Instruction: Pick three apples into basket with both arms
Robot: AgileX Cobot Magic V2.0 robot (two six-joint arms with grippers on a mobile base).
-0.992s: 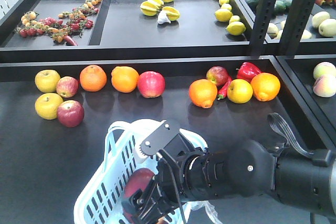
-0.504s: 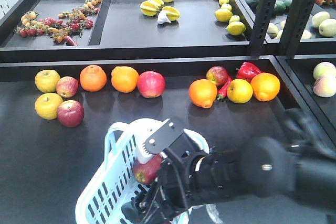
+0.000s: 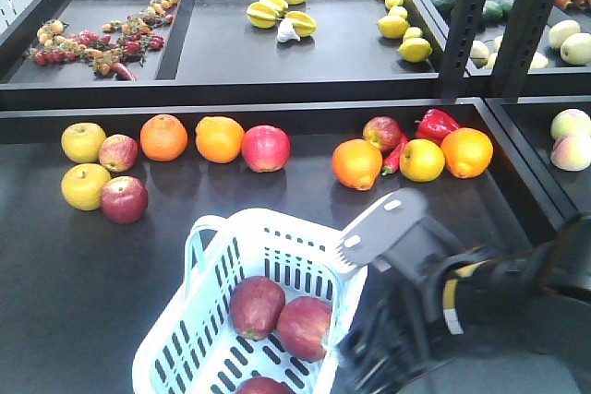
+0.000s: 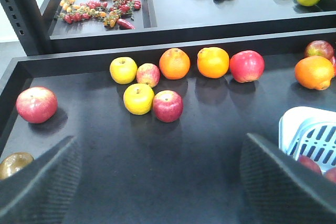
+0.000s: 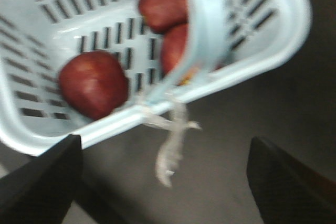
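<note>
Where the front view's lower centre shows the basket (image 3: 199, 339), three apples (image 3: 257, 306) lie inside it, two of them touching. Right gripper (image 5: 163, 182): jaws spread wide, empty, beside the basket's right rim. Left gripper (image 4: 157, 182): jaws apart, empty, above bare shelf (image 4: 157, 156).

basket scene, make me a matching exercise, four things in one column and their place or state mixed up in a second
Things:
1. apples
2. right tool
3. chili pepper
4. yellow apples

Places or states:
A. far left of the front shelf
B. open, beside the basket
C. inside the basket
D. between a red apple and an orange

Pairs: 1-C, 2-B, 3-D, 4-A
</note>
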